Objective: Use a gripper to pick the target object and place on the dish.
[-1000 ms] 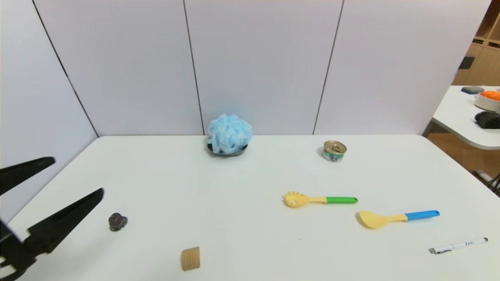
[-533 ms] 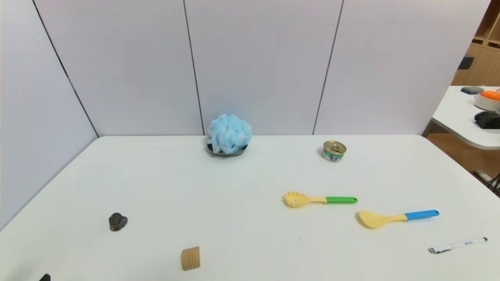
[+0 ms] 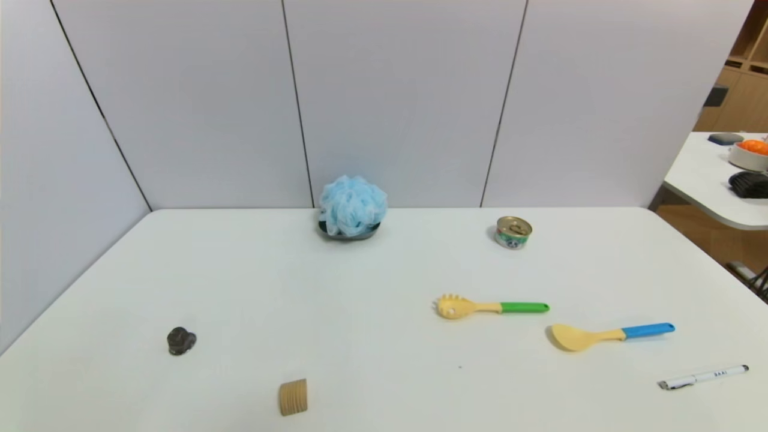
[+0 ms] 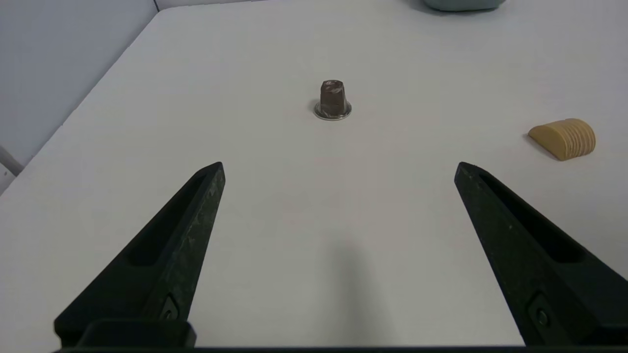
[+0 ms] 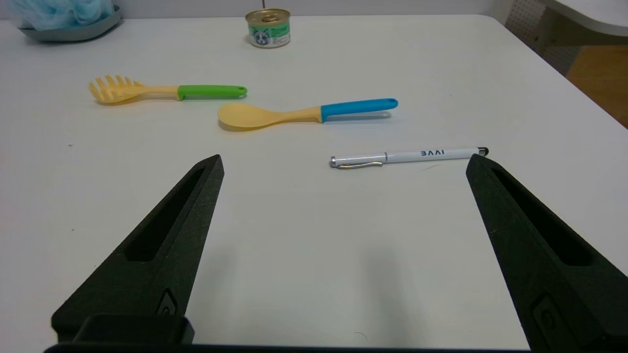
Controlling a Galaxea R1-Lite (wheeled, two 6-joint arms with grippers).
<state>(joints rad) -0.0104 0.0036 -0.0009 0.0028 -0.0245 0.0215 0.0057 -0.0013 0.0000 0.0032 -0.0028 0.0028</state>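
The fluffy light-blue pouf, the target object [image 3: 352,204], rests on the small dark grey-green dish [image 3: 349,233] at the back middle of the white table, close to the wall; a corner of both shows in the right wrist view [image 5: 54,12]. Neither gripper appears in the head view. In the left wrist view my left gripper [image 4: 338,166] is open and empty over the near left part of the table, far from the dish. My right gripper [image 5: 343,159] is open and empty too, over the near right part, just short of a white pen [image 5: 407,157].
A gold-topped can [image 3: 513,232] stands at the back right. A green-handled pasta fork [image 3: 489,307], a blue-handled spoon [image 3: 609,335] and the pen [image 3: 702,377] lie on the right. A small dark capsule [image 3: 180,341] and a ridged tan piece [image 3: 293,397] sit near left.
My left gripper, open at the left edge of the head view a second ago, has drawn back out of that view. The pouf and dish have not moved.
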